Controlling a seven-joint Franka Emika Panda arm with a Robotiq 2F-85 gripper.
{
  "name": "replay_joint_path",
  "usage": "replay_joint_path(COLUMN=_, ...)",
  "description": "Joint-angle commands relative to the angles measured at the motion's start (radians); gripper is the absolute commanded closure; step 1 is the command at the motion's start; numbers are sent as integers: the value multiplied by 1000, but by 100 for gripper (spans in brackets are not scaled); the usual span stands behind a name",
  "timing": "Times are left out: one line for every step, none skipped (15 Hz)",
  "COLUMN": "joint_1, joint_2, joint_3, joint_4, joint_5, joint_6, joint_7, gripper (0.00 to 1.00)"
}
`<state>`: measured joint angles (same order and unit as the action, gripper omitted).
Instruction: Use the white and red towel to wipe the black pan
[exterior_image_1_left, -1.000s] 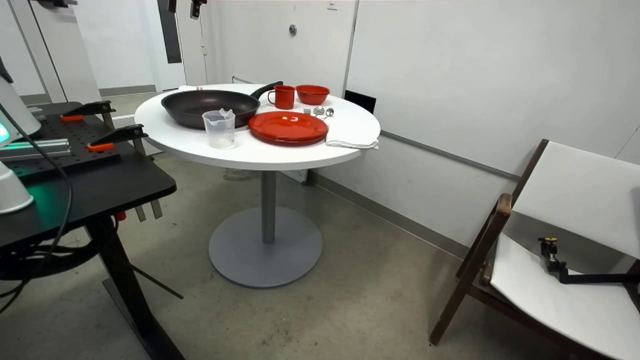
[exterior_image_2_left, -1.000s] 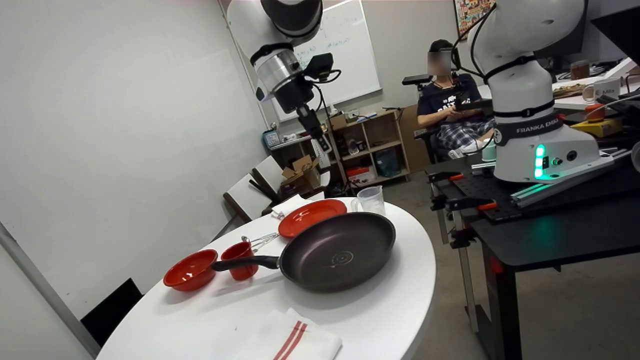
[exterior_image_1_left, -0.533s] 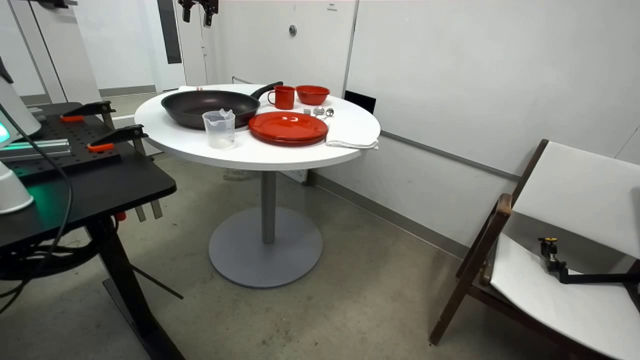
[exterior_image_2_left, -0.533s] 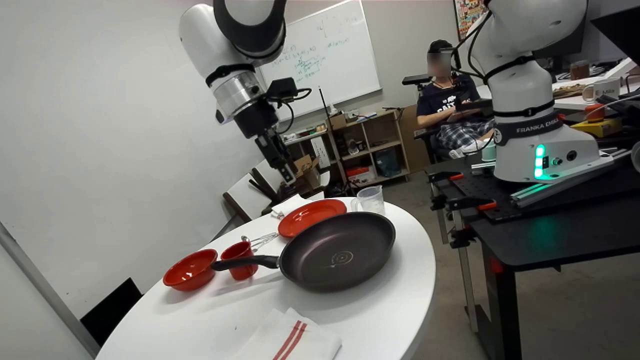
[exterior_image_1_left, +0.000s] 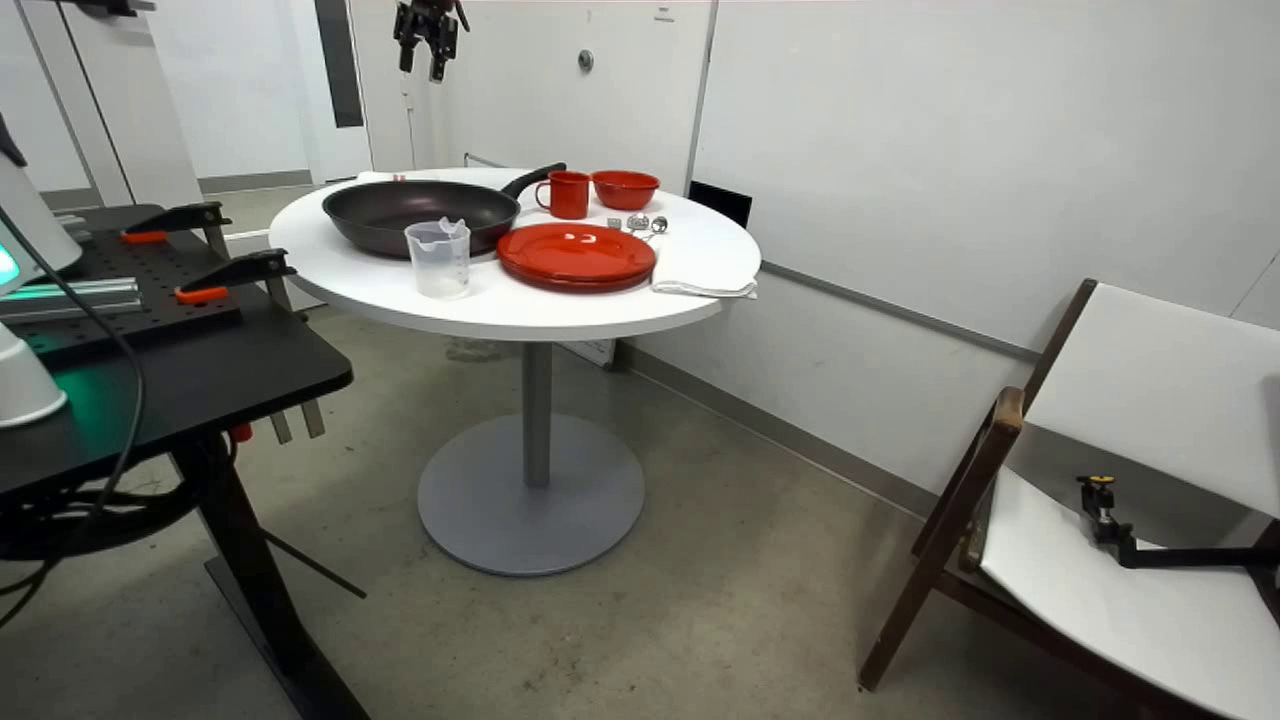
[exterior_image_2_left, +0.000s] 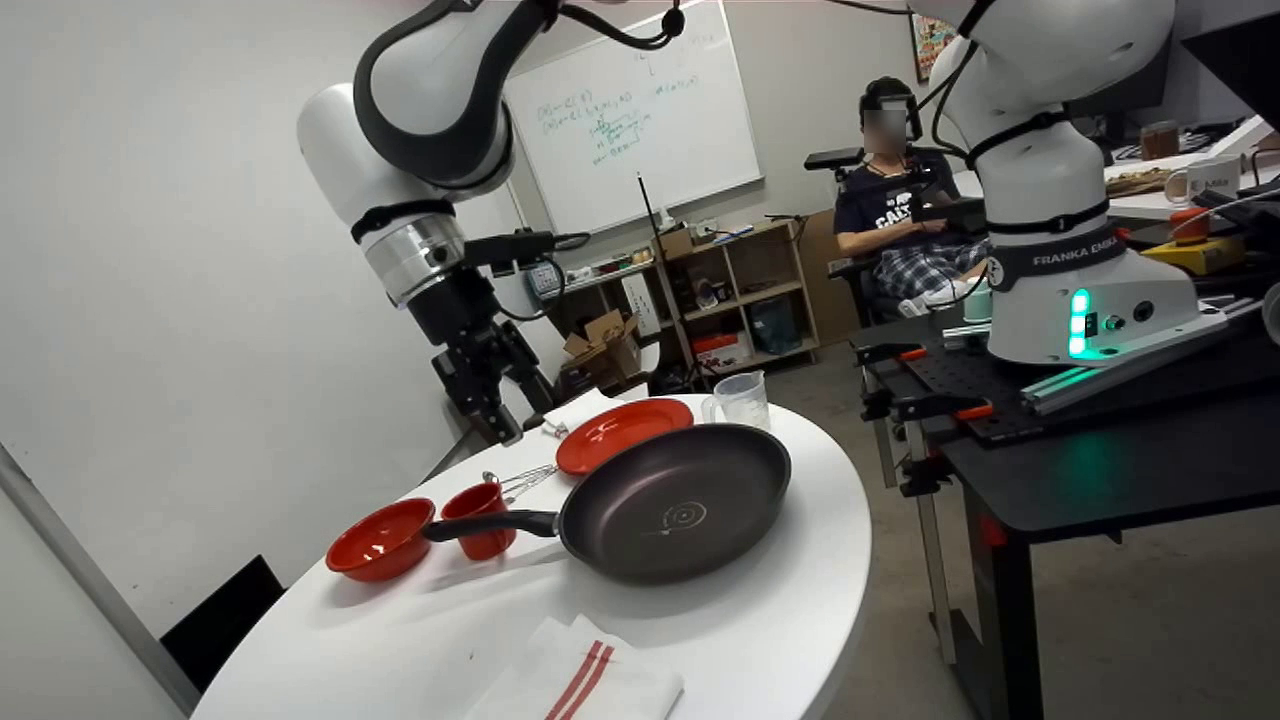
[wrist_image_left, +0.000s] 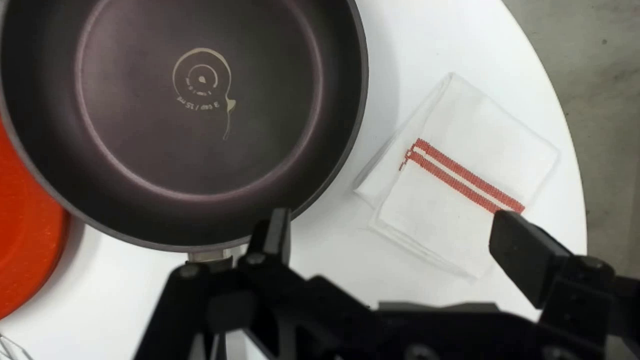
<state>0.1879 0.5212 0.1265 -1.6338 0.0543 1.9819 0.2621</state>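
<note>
Wrist view: hovering with gripper (wrist_image_left: 392, 222) spread wide and empty, probably aiming for the towel (wrist_image_left: 457, 177), lying folded on the tabletop (wrist_image_left: 450, 35) just beside the pan (wrist_image_left: 185, 125), and needing to descend straight without touching the latter, then pinch several layers.

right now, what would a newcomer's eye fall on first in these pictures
Most likely the wide black pan, dark on the round white table. Next comes the glossy red plate beside it and, on the pan's other side, the folded white towel with red stripes near the table's edge. The open pincer, hanging over the table, may catch the eye too.
</note>
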Motion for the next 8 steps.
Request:
replay_joint_path(joint_1=22, joint_2=146, joint_3=-18, joint_4=158, joint_5=24, joint_6=-3, joint_7=52, gripper=0)
replay_joint_path(joint_1=21, joint_2=175, joint_3=-19, joint_4=183, joint_5=29, joint_6=8, joint_7=56, gripper=0)
replay_joint_path(joint_1=20, joint_2=214, joint_3=-26, joint_4=220, joint_5=31, joint_6=1, joint_7=67, gripper=0)
replay_joint_path(joint_1=18, joint_2=242, joint_3=-30, joint_4=249, joint_5=35, joint_6=-3, joint_7=76, gripper=0)
replay_joint_path(joint_1=14, joint_2=270, joint_3=-32, joint_4=280, joint_5=44, joint_6=-4, joint_7=80, gripper=0)
replay_joint_path(joint_1=12, joint_2=296, joint_3=-34, joint_4=308, joint_5=52, joint_6=-3, joint_7=82, gripper=0)
replay_joint_path(joint_1=9, joint_2=320, joint_3=-34, joint_4=336, joint_5=65, joint_6=-1, joint_7=88, gripper=0)
replay_joint_path(joint_1=6, joint_2=346, joint_3=-32, joint_4=366, joint_5=79, joint_6=-7, joint_7=93, gripper=0)
